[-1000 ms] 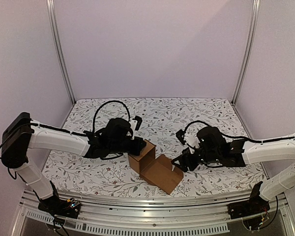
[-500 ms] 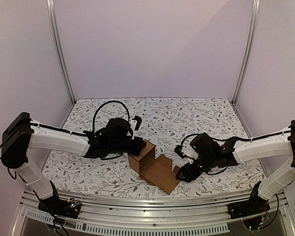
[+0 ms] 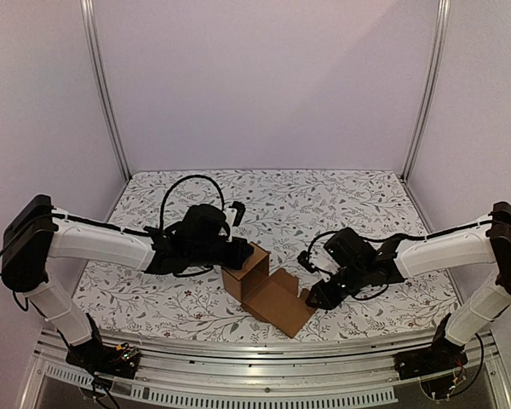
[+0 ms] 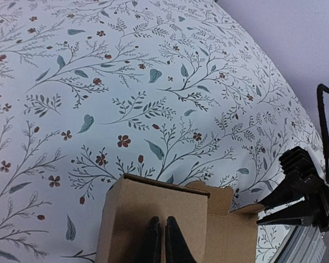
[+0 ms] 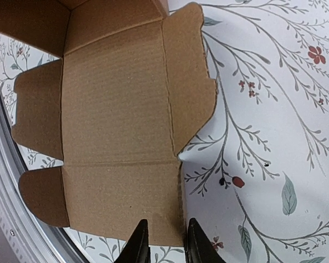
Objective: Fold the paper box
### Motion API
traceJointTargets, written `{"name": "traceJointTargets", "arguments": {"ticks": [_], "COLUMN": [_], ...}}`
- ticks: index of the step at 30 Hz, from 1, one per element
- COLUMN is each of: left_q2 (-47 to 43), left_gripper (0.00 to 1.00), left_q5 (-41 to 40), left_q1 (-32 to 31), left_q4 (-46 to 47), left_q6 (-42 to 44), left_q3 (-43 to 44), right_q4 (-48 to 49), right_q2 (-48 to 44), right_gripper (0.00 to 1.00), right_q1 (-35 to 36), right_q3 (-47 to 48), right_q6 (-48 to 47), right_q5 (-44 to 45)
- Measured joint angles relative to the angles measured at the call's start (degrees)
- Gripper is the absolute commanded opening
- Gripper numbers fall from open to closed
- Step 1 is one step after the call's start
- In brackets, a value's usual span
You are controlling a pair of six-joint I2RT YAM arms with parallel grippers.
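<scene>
plain brown die-cut cardboard paper box (image 3: 271, 298) at mid-table, half raised, lid panel lying flat. left gripper (image 4: 164, 241) closed to a sliver against the upright wall; right gripper (image 5: 165, 244) slightly parted astride the lid's edge, gripping nothing. next, i judge: pinch the lid and swing it over.

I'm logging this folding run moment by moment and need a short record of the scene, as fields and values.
item: paper box, brown cardboard
box state: partly folded; one end stands as upright walls, the rest lies flat and open with its side tabs unfolded
left gripper: fingers almost together at the upright wall, apparently pinching it
right gripper: open, fingertips at the outer edge of the flat panel
surface: table with a floral-patterned cover
task status: box not yet closed
</scene>
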Motion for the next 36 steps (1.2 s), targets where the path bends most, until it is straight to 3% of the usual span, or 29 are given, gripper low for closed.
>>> {"name": "traceJointTargets", "arguments": {"ticks": [4, 10, 17, 27, 36], "left_q2": [-0.42, -2.86, -11.69, -21.24, -21.09], "left_gripper": [0.05, 0.12, 0.26, 0.32, 0.44], "left_q5": [0.00, -0.02, -1.57, -4.94, 1.60], "left_q1": [0.00, 0.00, 0.00, 0.11, 0.15], "left_q4": [-0.50, -2.21, -5.64, -12.15, -16.17], "left_q6": [0.00, 0.59, 3.04, 7.85, 10.45], "left_q3": [0.00, 0.00, 0.13, 0.83, 3.52], "right_q4": [-0.83, -6.86, -15.82, -31.39, -48.48], "right_q2": [-0.02, -1.77, -6.91, -8.74, -7.08], "right_gripper": [0.00, 0.00, 0.00, 0.00, 0.00], "right_q1": [-0.02, -0.02, 2.12, 4.98, 6.75], "right_q3": [0.00, 2.25, 9.77, 26.34, 42.82], "right_q6": [-1.03, -3.89, -9.44, -24.76, -39.80], "right_q5": [0.07, 2.08, 9.49, 18.69, 25.00]}}
